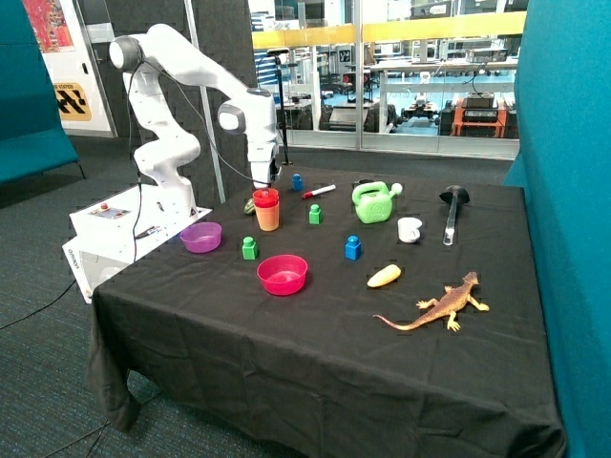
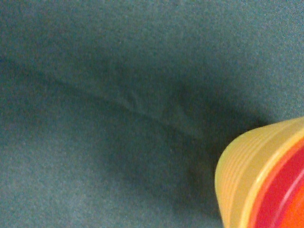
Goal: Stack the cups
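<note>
You see the cups (image 1: pixel 266 210) nested in one stack on the black surface (image 1: pixel 286 343), behind the pink bowl (image 1: pixel 283 274). The yellow cup (image 2: pixel 247 171) holds the red cup (image 2: pixel 280 194) inside. The gripper (image 1: pixel 266 178) hangs just above the stack; you cannot tell how its fingers are set.

Robotics lab: glass partition (image 1: pixel 382 76) (workbenches (image 1: pixel 449 67) behind), acoustic panels (image 1: pixel 563 191).
</note>
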Available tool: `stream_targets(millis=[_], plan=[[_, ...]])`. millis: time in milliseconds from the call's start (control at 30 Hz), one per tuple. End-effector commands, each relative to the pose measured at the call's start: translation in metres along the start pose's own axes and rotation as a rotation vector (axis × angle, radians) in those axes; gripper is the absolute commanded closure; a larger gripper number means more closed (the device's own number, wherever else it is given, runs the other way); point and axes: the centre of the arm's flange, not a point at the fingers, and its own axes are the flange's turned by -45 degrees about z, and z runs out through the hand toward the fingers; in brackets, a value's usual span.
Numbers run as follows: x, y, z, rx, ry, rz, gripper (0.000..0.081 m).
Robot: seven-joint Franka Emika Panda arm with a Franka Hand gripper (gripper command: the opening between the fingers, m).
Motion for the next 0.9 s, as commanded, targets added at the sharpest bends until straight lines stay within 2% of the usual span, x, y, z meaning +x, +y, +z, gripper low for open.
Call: stream_targets(millis=[0, 333, 867], plan=[[-0.002, 0.001, -0.004, 0.0012, 0.0005, -0.002, 0.0078], [-0.003, 0.004, -0.016, 0.0012, 0.0005, -0.005, 0.018], [-0.005, 0.004, -0.041, 0.0012, 0.0005, -0.008, 0.0276]])
